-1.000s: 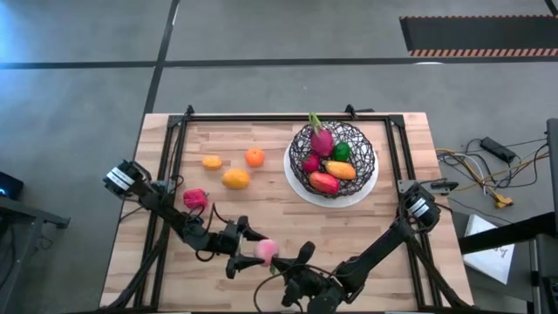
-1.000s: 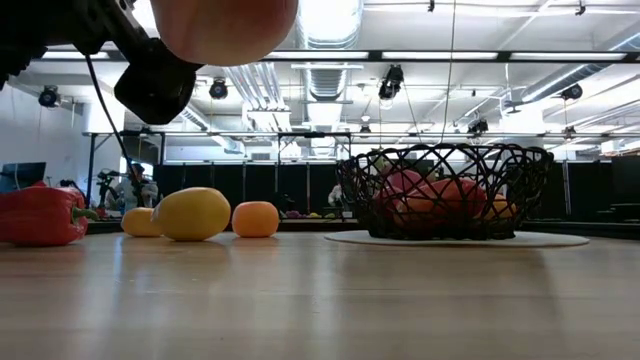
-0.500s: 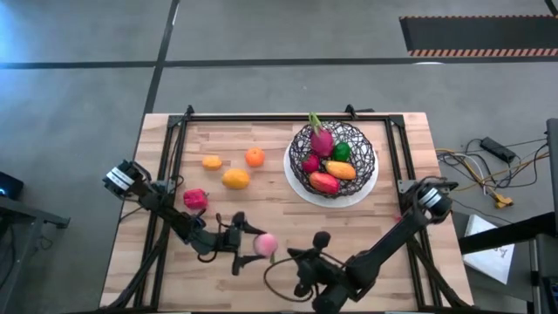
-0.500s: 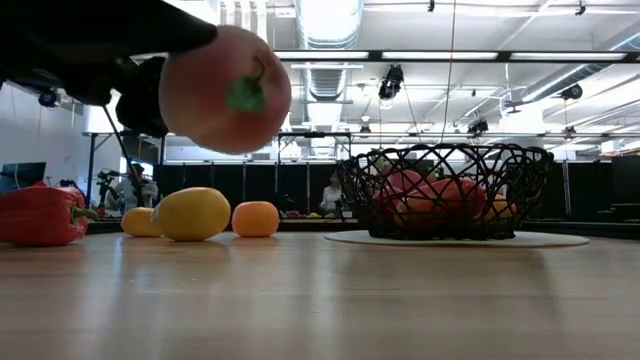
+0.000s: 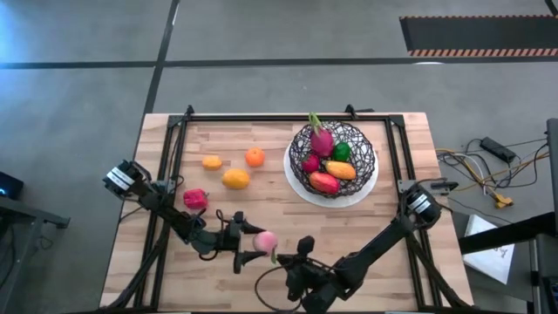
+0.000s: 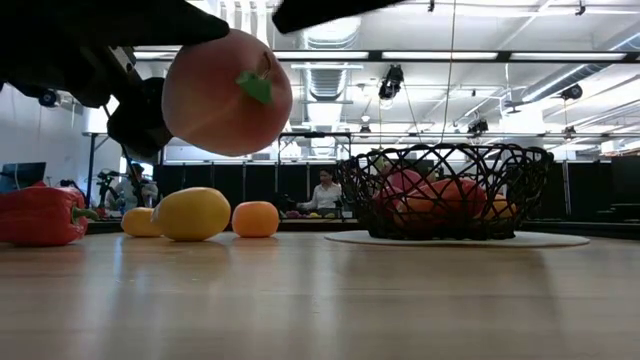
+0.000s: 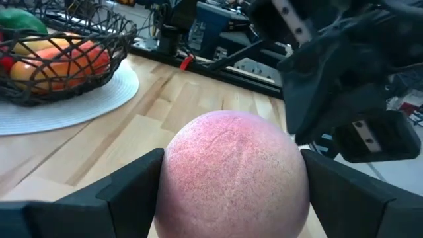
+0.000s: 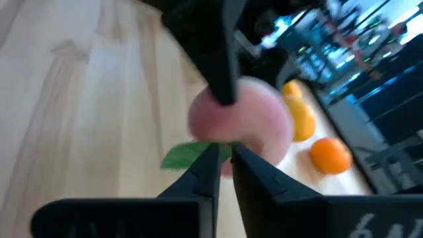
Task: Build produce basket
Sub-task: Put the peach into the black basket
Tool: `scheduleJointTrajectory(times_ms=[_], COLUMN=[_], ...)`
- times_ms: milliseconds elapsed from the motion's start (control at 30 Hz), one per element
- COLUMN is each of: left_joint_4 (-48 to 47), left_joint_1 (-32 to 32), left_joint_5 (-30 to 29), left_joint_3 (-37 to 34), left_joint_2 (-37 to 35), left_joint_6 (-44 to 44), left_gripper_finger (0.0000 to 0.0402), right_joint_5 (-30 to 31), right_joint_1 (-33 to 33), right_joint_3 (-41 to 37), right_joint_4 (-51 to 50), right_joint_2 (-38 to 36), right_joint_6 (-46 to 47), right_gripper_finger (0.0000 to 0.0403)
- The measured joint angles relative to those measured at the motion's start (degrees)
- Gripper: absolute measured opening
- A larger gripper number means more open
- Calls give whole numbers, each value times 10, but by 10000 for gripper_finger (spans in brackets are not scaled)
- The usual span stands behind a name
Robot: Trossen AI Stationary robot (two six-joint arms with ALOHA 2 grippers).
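My left gripper [image 5: 259,242] is shut on a pale pink peach [image 5: 265,241] near the table's near edge, left of centre. The peach's green leaf [image 6: 255,87] faces the near side. My right gripper [image 5: 302,251] stands just right of the peach, its fingers almost together, their tips [image 8: 213,153] at the leaf [image 8: 185,156]. The black wire basket [image 5: 332,161] on its white plate [image 5: 295,186] at the far right holds a dragon fruit and red, green and orange pieces. My left gripper pinches the peach's two opposite sides [image 7: 173,185] between its two fingers [image 7: 129,192]. The fingers lie level and point toward the table's right. The peach is lifted clear of the table. My right gripper's tips are at the leaf; I cannot tell whether they touch it.
A red pepper [image 5: 195,199], a yellow lemon [image 5: 235,179], an orange [image 5: 254,157] and a small yellow-orange piece [image 5: 212,162] lie on the table's left half. Black rails [image 5: 174,148] frame the table. A person [image 6: 322,192] sits in the room beyond.
My left gripper has carried the peach a little toward the far edge and turned it, so its leaf now faces the near side. My right gripper has stayed near the peach.
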Motion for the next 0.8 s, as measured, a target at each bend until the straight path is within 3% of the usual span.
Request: scheduleJointTrajectory(times_ms=[100,300,500,667,800], left_joint_4=[1,2,2,2,3], left_joint_1=[0,0,0,0,0], left_joint_5=[0,2,2,4,3], left_joint_3=[0,3,3,3,3], left_joint_2=[0,0,0,0,0], left_joint_6=[0,0,-1,-1,-1], left_gripper_finger=[311,311,311,311,311], right_joint_5=[33,22,19,79,79], right_joint_1=[0,-4,-9,-13,-17], right_joint_3=[0,1,1,1,1], right_joint_4=[7,21,38,39,48], right_joint_2=[0,9,26,44,47], right_joint_6=[-34,-60,-62,-57,-62], right_gripper_finger=[51,84,80,77,77])
